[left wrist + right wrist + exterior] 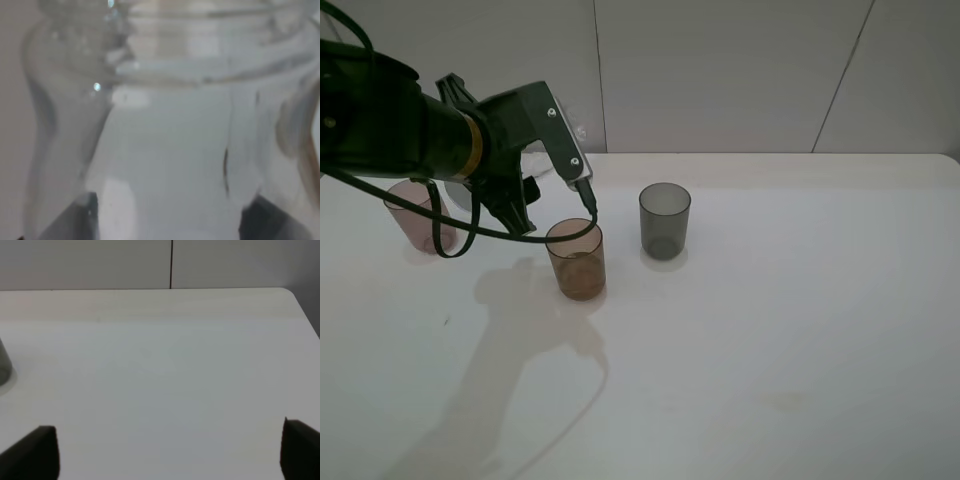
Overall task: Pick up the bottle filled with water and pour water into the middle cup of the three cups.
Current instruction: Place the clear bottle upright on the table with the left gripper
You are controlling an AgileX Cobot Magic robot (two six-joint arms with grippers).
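Grips the bottle (pixel 170 125) in the left gripper (pixel 170 220), clamping its clear body below the threaded neck. Holds it above the table (pixel 770 330), just beside the middle cup (pixel 576 262), toward the pinkish cup (pixel 412 218). Shows the right gripper (pixel 167 450) spread wide, grasping nothing.
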